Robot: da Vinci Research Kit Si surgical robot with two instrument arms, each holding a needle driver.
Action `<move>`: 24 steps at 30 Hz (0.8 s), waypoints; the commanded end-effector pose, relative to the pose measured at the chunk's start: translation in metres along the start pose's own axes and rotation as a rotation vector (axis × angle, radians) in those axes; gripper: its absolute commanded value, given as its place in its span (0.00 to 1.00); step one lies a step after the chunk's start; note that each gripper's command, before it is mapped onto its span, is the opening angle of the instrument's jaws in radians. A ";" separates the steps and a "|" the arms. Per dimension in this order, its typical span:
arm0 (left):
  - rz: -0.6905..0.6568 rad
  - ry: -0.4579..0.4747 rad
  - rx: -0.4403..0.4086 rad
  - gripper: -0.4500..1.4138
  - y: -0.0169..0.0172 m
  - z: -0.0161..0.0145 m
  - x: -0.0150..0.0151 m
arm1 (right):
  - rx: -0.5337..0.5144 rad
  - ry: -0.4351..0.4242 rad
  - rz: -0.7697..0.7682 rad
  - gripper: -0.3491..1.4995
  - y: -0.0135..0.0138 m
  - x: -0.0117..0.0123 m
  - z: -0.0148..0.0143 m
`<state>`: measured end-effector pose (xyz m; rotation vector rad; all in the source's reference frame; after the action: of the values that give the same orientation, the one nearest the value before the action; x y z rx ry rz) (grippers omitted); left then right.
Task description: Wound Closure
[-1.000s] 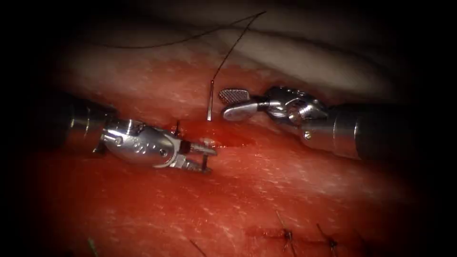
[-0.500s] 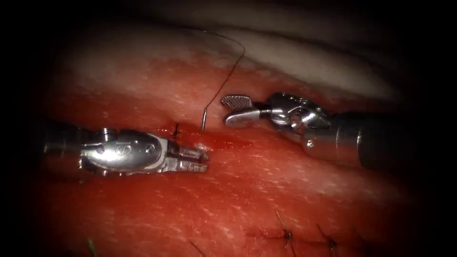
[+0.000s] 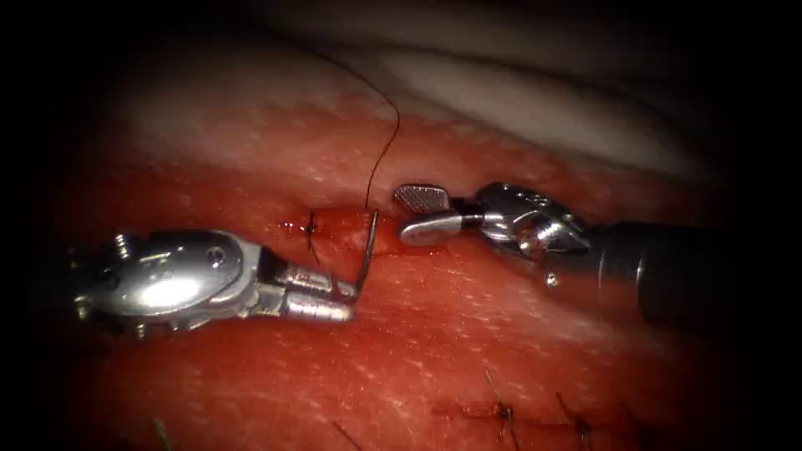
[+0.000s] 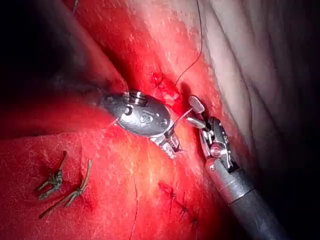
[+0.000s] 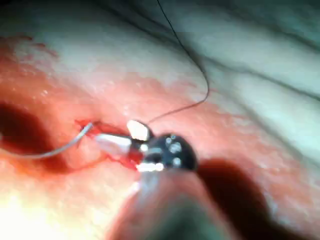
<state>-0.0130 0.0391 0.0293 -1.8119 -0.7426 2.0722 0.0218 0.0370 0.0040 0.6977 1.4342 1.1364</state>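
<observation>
Steel curved needle [image 3: 366,255] gripped near tip by left end effector [image 3: 338,301].

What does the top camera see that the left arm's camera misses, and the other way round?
Endoscope view: the left tool gripping the needle near one end; whether it's in the tissue is unclear. Left wrist view: two knotted cut ends of thread lying on the tissue. Both: the right tool, jaws open, holding nothing, and the thread trailing from the needle.
</observation>
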 end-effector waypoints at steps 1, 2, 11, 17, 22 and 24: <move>0.016 -0.012 0.019 0.05 0.0002 0.0006 -0.0005 | 0.004 0.000 -0.001 0.85 0.0001 -0.0001 0.0007; 0.037 -0.015 0.035 0.05 0.0001 0.0004 -0.0003 | 0.005 0.000 -0.001 0.84 0.0000 -0.0002 0.0006; 0.307 -0.062 0.332 0.05 -0.0028 -0.0012 0.0035 | 0.009 -0.010 0.017 0.87 -0.0033 -0.0003 -0.0011; 0.372 -0.050 0.496 0.05 -0.0045 -0.0023 0.0045 | 0.006 -0.021 0.015 0.87 -0.0059 0.0024 -0.0022; 0.388 -0.075 0.540 0.05 -0.0041 -0.0014 0.0030 | -0.041 -0.011 0.079 0.77 -0.0068 0.0034 -0.0021; 0.407 -0.083 0.544 0.05 -0.0033 0.0003 0.0008 | -0.101 -0.028 0.175 0.71 -0.0074 0.0041 -0.0018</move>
<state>-0.0137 0.0423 0.0302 -1.6560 0.2065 2.3053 0.0196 0.0369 -0.0048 0.7809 1.2761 1.3418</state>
